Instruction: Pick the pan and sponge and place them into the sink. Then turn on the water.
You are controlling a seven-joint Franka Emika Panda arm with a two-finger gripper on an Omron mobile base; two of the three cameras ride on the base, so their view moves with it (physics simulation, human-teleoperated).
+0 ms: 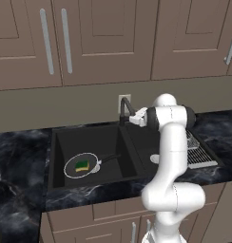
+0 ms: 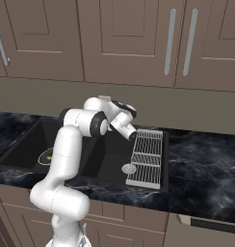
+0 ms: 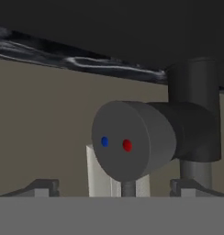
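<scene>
Spread wide with nothing between its fingers, the tool (image 3: 114, 187) faces the faucet's round grey handle knob (image 3: 132, 140), which bears a blue dot and a red dot on its flat end. One finger tip (image 3: 40, 187) rises at each lower corner of the hand view, and the knob sits between them without touching either. From the left base view the white arm reaches over the sink to the dark curved faucet (image 1: 124, 110) at the back wall.

The black double-basin sink (image 1: 58, 142) is set into the dark marbled table (image 1: 18, 161). In its left bowl lies the pan (image 1: 82, 165), flat on the bottom, handle pointing right toward the divider. The sponge (image 1: 82, 165) rests inside the pan. A wire dish rack (image 2: 147, 157) covers the right side of the right bowl, beside a round silver drain (image 2: 129, 168). No stream is visible at the spout.
</scene>
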